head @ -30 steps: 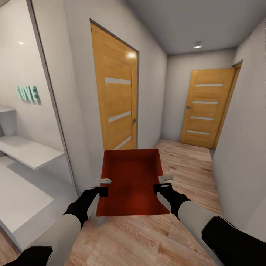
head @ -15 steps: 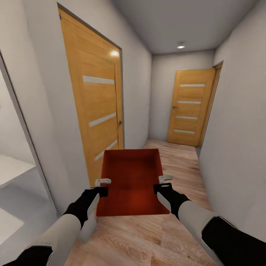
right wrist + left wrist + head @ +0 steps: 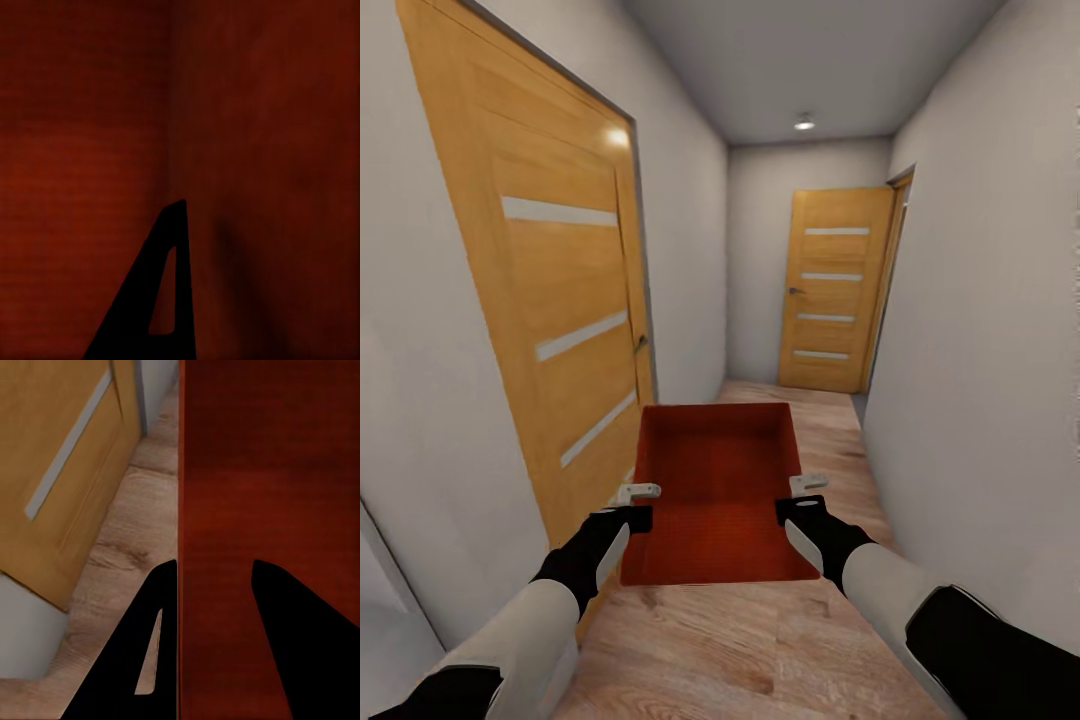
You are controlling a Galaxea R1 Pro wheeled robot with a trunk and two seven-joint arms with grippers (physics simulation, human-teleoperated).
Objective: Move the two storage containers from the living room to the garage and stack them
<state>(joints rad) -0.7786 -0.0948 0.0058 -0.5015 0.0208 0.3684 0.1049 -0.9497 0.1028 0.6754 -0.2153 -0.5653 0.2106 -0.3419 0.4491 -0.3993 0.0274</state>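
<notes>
**Red bin carried down a narrow hallway**

Closest to me are the robot's two arms, grey forearms running into black wrists, reaching forward and a little inward. The left end effector (image 3: 639,500) is pinching the left wall of the storage container (image 3: 717,495); from the left wrist camera, one dark finger (image 3: 146,649) lies outside that wall and the other inside it. The right end effector (image 3: 807,492) sits on the container's right wall, one pale finger over the rim. Its wrist camera shows a single dark finger (image 3: 154,292) against red plastic, so I cannot tell for sure how tightly it is pressed, though it appears to be clamped on the wall.

The container is orange-red, lidless and empty, held level between the two arms above the light wood-plank floor (image 3: 760,640), its long side pointing ahead.

Just beside it on the left stands a closed wooden door (image 3: 550,300) with pale horizontal strips, set in a grey-white wall. A plain wall (image 3: 980,350) runs close along the right side.

Farther on, the corridor ends at a second wooden door (image 3: 835,290) of the same kind, standing open from a doorway in the right wall. Above it a small round ceiling light (image 3: 804,123) glows.
</notes>
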